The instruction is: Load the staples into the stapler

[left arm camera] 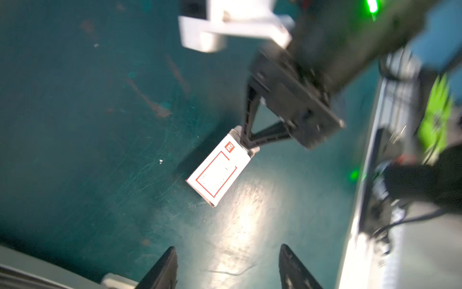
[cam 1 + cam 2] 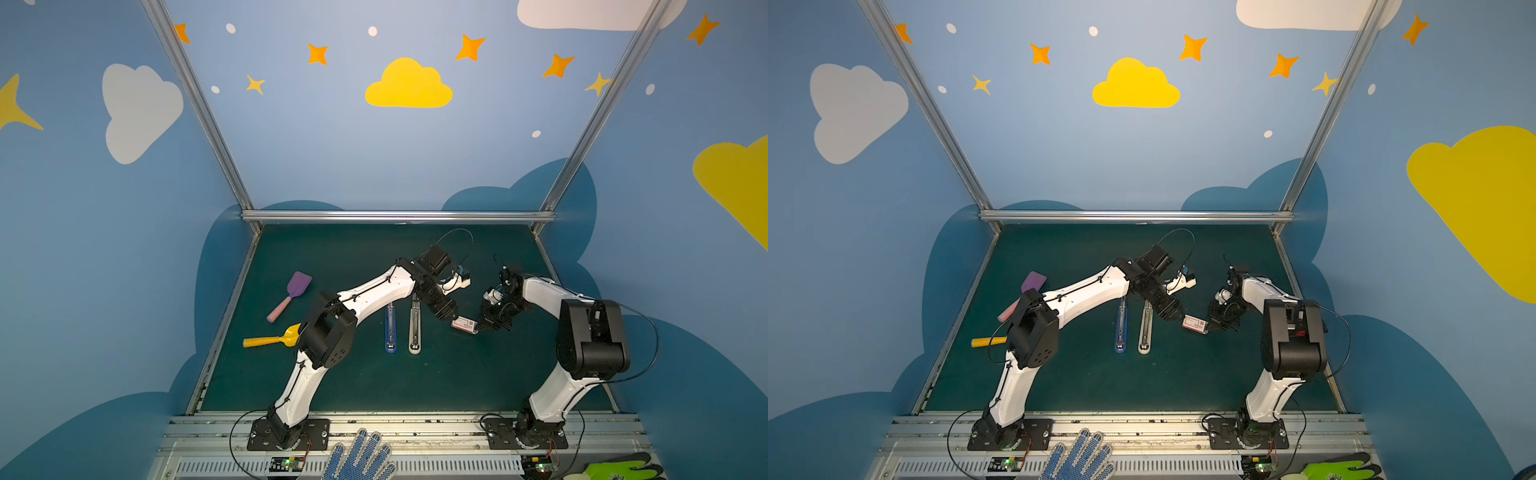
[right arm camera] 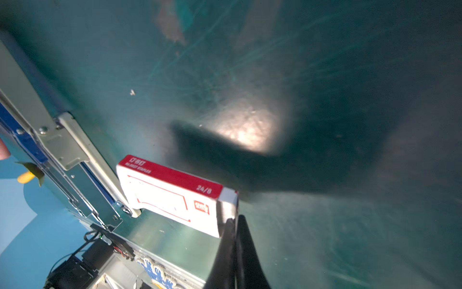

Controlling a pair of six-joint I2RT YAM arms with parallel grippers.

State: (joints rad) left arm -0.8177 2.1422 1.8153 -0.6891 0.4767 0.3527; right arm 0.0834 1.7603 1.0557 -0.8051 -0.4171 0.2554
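i see the staple box [image 1: 217,170] white, with a red frame and red mark on its face and one long side red. the tabletop [image 2: 457,374] is dark green. the blue stapler [image 2: 390,332] lies by the cream stapler [image 2: 414,328]. the spatula [image 2: 298,284] is purple with a pink handle, the scoop [image 2: 270,340] yellow. the walls [image 2: 332,158] are blue with yellow and white clouds.

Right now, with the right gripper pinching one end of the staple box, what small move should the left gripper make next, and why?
Probably ease the left gripper forward around the free end of the staple box. Its jaws stand open, clear of the box, while the right gripper pinches the far end.
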